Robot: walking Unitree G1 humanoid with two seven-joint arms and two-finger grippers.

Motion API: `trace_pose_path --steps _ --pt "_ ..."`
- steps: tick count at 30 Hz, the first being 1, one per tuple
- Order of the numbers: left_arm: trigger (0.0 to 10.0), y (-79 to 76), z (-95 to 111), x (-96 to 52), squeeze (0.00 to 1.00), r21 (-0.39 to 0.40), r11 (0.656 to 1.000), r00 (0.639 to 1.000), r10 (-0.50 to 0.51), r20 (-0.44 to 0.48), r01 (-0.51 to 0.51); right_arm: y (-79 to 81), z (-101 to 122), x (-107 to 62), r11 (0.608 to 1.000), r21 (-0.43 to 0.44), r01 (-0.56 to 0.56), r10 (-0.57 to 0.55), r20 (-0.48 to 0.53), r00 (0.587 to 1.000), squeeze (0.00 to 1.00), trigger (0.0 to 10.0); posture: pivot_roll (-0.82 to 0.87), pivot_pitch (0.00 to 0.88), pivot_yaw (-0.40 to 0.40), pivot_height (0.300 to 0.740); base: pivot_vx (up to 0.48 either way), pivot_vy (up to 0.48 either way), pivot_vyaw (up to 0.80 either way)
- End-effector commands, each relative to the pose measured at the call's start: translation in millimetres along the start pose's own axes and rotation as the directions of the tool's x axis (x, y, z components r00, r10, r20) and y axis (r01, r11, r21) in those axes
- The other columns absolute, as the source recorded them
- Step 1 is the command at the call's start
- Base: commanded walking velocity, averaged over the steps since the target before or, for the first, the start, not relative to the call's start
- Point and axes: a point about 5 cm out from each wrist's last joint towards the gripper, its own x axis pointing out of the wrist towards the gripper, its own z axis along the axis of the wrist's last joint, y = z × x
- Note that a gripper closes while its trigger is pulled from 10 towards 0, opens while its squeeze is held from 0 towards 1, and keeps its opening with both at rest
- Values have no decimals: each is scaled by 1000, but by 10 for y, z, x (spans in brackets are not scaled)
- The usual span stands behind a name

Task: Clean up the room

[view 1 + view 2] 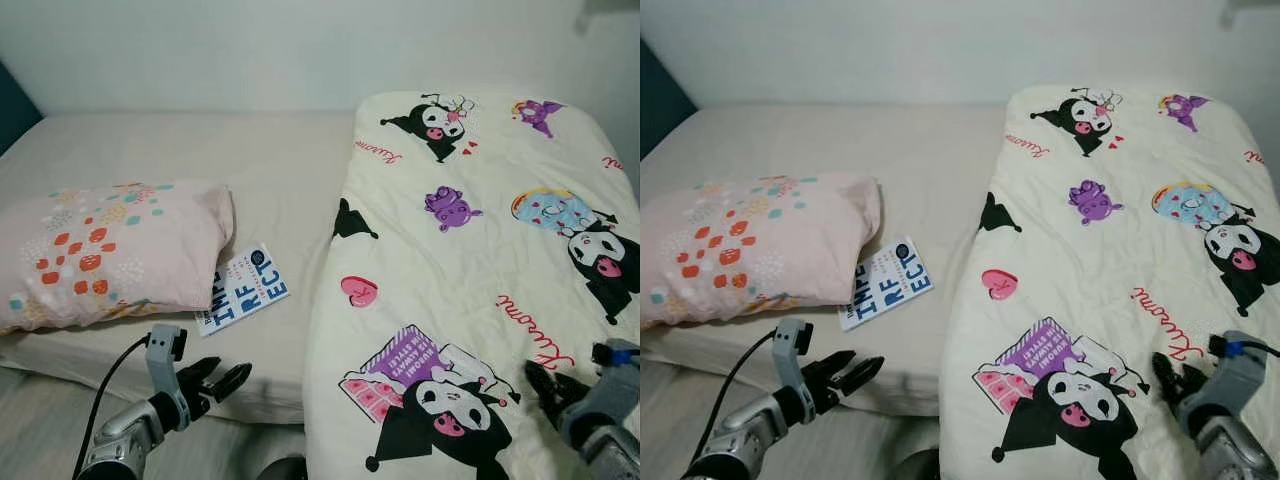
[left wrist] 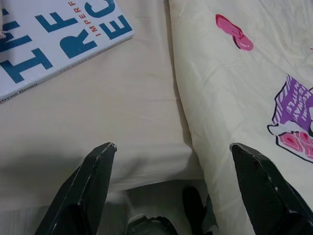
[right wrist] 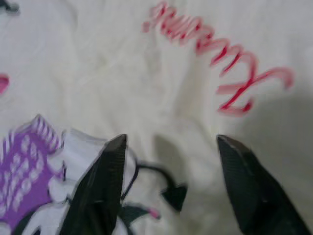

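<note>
The cream cartoon-print blanket (image 1: 470, 280) covers the right half of the bed (image 1: 290, 180), running from the far edge to the near edge, where it hangs over the side. It lies fairly flat with soft wrinkles, though its left border is wavy and it leaves the left half of the mattress bare. On that left half sits a pink pillow (image 1: 105, 250) with orange and teal spots, close to the near edge. Just right of it lies a white book (image 1: 243, 288) with big blue letters, one corner tucked under the pillow's edge.

As a judgement, the tidying looks only partly under way: the book is not yet put away, though the pillow sits at the left end of the bed and the blanket is spread over the right half. Nothing is being carried.

The left gripper (image 1: 212, 383) hovers at the near edge of the mattress, between the book and the blanket's left border, its two black fingers (image 2: 95, 178) spread wide and empty; the wrist view shows bare sheet between them, with the book further off. The right gripper (image 1: 1168, 380) hangs low over the near right part of the blanket, by the red script, its fingers (image 3: 105, 181) also parted with blanket fabric between them. Whether they touch the cloth I cannot tell; they hold nothing.
</note>
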Motion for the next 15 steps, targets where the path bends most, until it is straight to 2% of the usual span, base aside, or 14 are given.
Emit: trace_pose_path --steps 1,2,3,5,8,12,15 --pt "10000 30 -76 -76 0 -13 1000 1000 19 -23 -19 -33 -219 -31 1000 -1 26 -26 -112 993 1000 10000 -129 221 153 626 0 0 0" --pt "10000 32 -78 -78 0 -14 1000 1000 19 -23 -20 -64 -277 -42 998 -24 51 -54 -155 986 1000 10000 -129 221 153 626 0 0 0" --pt "10000 32 -78 -78 0 -14 1000 1000 19 -23 -20 -64 -277 -42 998 -24 51 -54 -155 986 1000 10000 -129 221 153 626 0 0 0" --pt "10000 33 -94 -92 0 -17 1000 999 17 -30 -17 -215 -332 -113 985 -91 144 -162 -235 958 1000 10000 -127 225 155 626 0 0 0" --pt "10000 35 -101 -100 0 -18 1000 999 16 -33 -16 -270 -293 -157 978 -115 173 -197 -248 949 1000 10000 -128 227 157 626 0 0 0" --pt "10000 43 -115 -119 0 -20 1000 999 19 -40 -19 -383 -143 -200 945 -192 265 -304 -214 928 1000 10000 -131 227 159 626 0 0 0" --pt "10000 41 -116 -118 0 -21 1000 999 17 -39 -18 -394 -131 -184 940 -191 281 -319 -209 924 1000 10000 -127 230 158 626 0 0 0"
